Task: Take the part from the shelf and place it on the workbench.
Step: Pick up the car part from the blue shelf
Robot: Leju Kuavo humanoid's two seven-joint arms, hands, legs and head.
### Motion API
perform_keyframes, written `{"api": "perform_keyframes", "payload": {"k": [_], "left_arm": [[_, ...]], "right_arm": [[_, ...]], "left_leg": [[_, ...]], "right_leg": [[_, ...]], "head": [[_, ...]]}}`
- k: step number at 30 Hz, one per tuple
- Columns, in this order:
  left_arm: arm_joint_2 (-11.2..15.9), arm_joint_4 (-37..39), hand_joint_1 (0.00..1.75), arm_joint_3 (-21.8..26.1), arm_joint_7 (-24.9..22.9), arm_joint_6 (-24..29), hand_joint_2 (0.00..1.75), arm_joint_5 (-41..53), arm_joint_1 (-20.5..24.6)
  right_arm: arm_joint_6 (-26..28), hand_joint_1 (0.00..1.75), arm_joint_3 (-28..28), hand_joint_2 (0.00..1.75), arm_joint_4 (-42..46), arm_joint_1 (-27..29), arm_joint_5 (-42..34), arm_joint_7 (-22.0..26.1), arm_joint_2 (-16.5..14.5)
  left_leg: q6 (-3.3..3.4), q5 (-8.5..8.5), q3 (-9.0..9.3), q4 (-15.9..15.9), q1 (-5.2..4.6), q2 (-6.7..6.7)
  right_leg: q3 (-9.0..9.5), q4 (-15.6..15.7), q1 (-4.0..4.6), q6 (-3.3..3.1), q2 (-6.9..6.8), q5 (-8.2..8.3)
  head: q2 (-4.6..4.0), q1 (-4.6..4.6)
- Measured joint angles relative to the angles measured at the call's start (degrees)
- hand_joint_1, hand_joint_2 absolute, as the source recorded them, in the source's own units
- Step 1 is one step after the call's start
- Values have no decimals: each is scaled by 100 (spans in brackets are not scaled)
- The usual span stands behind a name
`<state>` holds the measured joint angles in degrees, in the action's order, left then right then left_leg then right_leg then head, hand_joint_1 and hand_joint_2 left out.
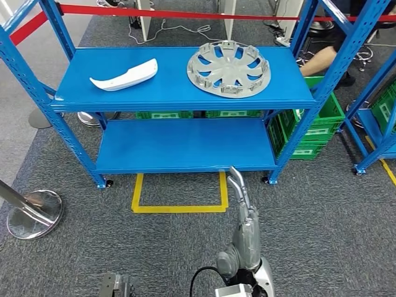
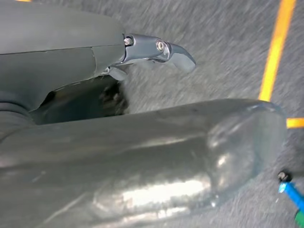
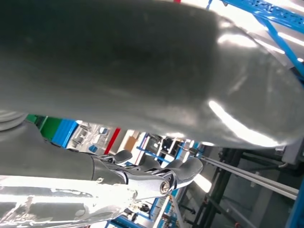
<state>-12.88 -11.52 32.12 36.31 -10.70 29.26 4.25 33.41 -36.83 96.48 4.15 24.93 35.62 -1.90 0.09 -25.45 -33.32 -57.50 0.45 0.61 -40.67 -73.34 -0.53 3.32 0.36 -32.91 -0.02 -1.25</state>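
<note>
- Blue steel two-tier shelf (image 1: 187,93): top deck carries a round silver-grey plastic hubcap (image 1: 229,68) on the right and a long curved white plastic trim part (image 1: 126,76) on the left, well apart.
- Right hand (image 1: 242,213) raised in front of the shelf, below top deck, fingers straight and spread, holding nothing, touching neither part.
- Left hand (image 2: 107,142) over grey carpet, near yellow floor tape (image 2: 276,47); fingers loosely apart, nothing held.
- Green plastic crates (image 1: 313,133) sit behind the shelf's right end.

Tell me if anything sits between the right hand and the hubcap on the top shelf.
Nothing visible does. The right hand is raised, holding nothing, in front of the blue shelf. The hubcap lies flat on the top level, apart from the white part to its left, with only bare shelf between.
</note>
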Motion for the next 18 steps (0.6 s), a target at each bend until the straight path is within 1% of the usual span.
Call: {"api": "perform_keyframes", "payload": {"k": [1, 2, 3, 4, 5, 6, 7, 9, 10, 11, 12, 13, 14, 15, 16, 17, 18], "left_arm": [[1, 0, 0, 17, -84, -104, 0, -49, -20], [1, 0, 0, 40, -151, -187, 0, -99, -39], [1, 0, 0, 72, -205, -245, 0, -139, -52], [0, 0, 0, 103, -252, -281, 0, -178, -60], [-1, 0, 0, 135, -290, -288, 0, -203, -62], [-1, 0, 0, 163, -323, -263, 0, -217, -64], [-1, 0, 0, 183, -353, -214, 0, -220, -67], [-2, 0, 0, 224, -389, -89, 0, -194, -71], [-3, 0, 0, 241, -397, -33, 0, -174, -70], [-3, 0, 0, 254, -399, 31, 0, -146, -67], [-3, 0, 0, 260, -397, 95, 0, -119, -65], [-3, 0, 0, 263, -395, 160, 0, -90, -66], [-3, 0, 0, 265, -394, 216, 0, -65, -68], [-3, 0, 0, 266, -394, 254, 0, -51, -72], [-3, 0, 0, 268, -394, 281, 0, -44, -77], [-3, 0, 0, 269, -394, 307, 0, -38, -80], [-3, 0, 0, 271, -394, 340, 0, -32, -80]], "right_arm": [[-2, 0, 0, 0, -5, 2, 5, -16, 0], [-4, 0, 0, 0, -10, 2, 10, -32, 0], [-6, 0, 0, 0, -14, 2, 15, -45, 0], [-7, 0, 0, 0, -15, 1, 21, -57, 0], [-5, 0, 0, 0, -16, -1, 30, -66, 0], [-1, 0, -1, 0, -16, -1, 40, -69, -1], [8, 0, -1, 0, -17, 0, 54, -72, -1], [32, 0, -1, 0, -16, 2, 86, -73, -2], [43, 0, -1, 0, -15, 2, 97, -78, -4], [54, 0, -1, 0, -14, 0, 104, -88, -7], [63, 0, -1, 0, -13, -1, 106, -102, -9], [73, 0, 1, 0, -11, -1, 107, -120, -12], [81, 0, 2, 0, -11, -1, 108, -134, -13], [86, 0, 4, 0, -11, 1, 108, -146, -13], [90, 0, 8, 0, -12, 4, 108, -156, -13], [91, 0, 12, 0, -13, 6, 108, -162, -13], [93, 0, 18, 0, -13, 10, 108, -165, -14]], "left_leg": [[7, -4, 3, -1, -10, 0], [8, -7, 9, -1, -17, 4], [6, -11, 18, -1, -20, 10], [-2, -17, 29, -2, -21, 20], [-19, -27, 33, -9, -33, 28], [-44, -31, 33, -14, -42, 36], [-71, -30, 29, -15, -49, 40], [-135, -16, 26, 1, -43, 42], [-167, -32, 23, -8, -36, 37], [-201, -92, -8, -78, -34, 31], [-232, -209, -89, -253, -32, 24], [-260, -374, -229, -547, -28, 17], [-281, -554, -412, -924, -25, 13], [-297, -688, -590, -1281, -20, 12], [-307, -733, -709, -1509, -17, 12], [-312, -670, -733, -1542, -13, 11], [-312, -506, -642, -1350, -8, 9]], "right_leg": [[-83, -157, 1, -7, 0, -14], [-64, -106, 3, -19, 0, 76], [69, 167, 4, -36, 0, 254], [264, 554, 4, -54, 1, 451], [458, 929, 7, -68, 0, 586], [597, 1203, 10, -82, 3, 669], [661, 1338, 17, -96, 10, 687], [665, 1377, 28, -139, 24, 692], [669, 1391, 24, -167, 24, 704], [677, 1406, 14, -200, 19, 714], [685, 1422, 0, -229, 10, 723], [688, 1426, -6, -249, 1, 725], [685, 1426, -8, -264, -5, 724], [682, 1426, -8, -269, -8, 724], [682, 1425, -9, -272, -9, 723], [683, 1425, -10, -271, -9, 723], [688, 1425, -14, -267, -6, 722]], "head": [[0, 0], [0, 1], [0, 0], [0, -2], [0, -2], [0, 2], [0, 5], [0, 11], [0, 10], [0, 20], [0, 31], [0, 43], [0, 54], [0, 54], [0, 54], [0, 54], [0, 54]]}}
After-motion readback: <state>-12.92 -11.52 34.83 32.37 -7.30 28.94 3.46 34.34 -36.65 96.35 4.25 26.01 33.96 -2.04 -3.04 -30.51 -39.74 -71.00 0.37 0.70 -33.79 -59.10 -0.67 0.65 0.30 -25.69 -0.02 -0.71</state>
